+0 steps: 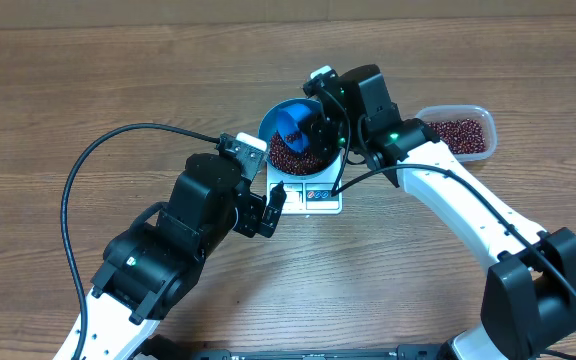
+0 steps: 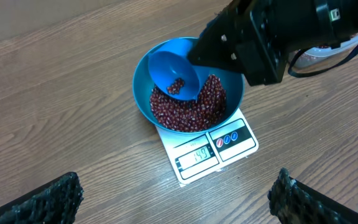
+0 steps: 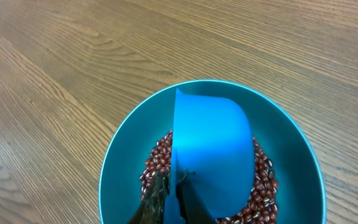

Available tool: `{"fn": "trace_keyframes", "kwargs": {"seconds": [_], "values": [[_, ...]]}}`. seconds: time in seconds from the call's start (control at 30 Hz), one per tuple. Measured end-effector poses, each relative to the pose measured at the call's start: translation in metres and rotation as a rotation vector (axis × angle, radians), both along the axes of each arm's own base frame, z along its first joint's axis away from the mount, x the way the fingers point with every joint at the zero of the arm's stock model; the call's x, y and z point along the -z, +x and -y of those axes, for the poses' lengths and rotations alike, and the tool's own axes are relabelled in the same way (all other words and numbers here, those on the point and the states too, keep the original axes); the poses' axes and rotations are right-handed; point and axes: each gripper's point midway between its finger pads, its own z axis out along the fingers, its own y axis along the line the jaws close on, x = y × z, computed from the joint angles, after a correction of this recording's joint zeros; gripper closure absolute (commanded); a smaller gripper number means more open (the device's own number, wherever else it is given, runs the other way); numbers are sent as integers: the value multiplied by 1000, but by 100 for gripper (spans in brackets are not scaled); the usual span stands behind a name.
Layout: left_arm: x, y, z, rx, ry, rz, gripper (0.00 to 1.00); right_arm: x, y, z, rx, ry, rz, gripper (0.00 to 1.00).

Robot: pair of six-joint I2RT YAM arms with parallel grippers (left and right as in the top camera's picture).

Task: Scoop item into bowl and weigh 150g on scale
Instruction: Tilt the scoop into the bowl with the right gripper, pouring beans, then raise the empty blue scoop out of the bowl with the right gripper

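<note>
1. Teal-blue bowl (image 2: 143, 68) sits on the white scale (image 2: 236, 144), holding a loose bed of red-brown beans (image 2: 188, 112).
2. Right gripper (image 3: 171, 202) is clamped on the handle of the blue scoop (image 2: 169, 67), which hangs over the bowl with a few beans in it. Left gripper (image 2: 178, 202) is spread wide and empty, held high above the table, to the left of the scale.
3. Risk: overshoot. With the display at about 149, the weight is near target. Tipping the whole scoop at once, rather than trickling, could pass it.
4. Risk: false reading. If the scoop or right gripper presses on the rim or the beans, the scale would register that push.
5. Risk: spill. The scoop sits toward one wall, so a fast tilt could send beans over the rim onto the scale or the table (image 1: 68, 100).
6. Risk: the left gripper could nudge the scale if it comes down onto it.
7. Readable: the digits on the display (image 2: 196, 157) show about 149.
8. Hidden:
   - In the right wrist view the bowl covers the scale.
   - In the overhead and left wrist views the right arm's housing hides its fingertips and the scoop handle.
   - Cannot tell whether the scoop's underside touches the beans.
9. The clear tub (image 1: 463, 132) of spare beans shows in the overhead and left wrist views, partly behind the right arm.
</note>
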Motion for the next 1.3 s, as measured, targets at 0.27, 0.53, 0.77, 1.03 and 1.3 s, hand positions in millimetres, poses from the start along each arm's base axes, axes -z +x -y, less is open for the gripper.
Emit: {"fn": "trace_keyframes", "kwargs": {"seconds": [0.27,0.53,0.77,1.03,1.3], "values": [[0,0,0,0,0,0,0,-4,1,1,13,56,-31,96],[0,0,0,0,0,0,0,-9,1,2,20,62,-25,96],[0,0,0,0,0,0,0,-25,-1,3,20,76,7,96],[0,0,0,0,0,0,0,-68,-8,8,21,119,91,96],[0,0,0,0,0,0,1,-90,14,64,178,185,95,96]]}}
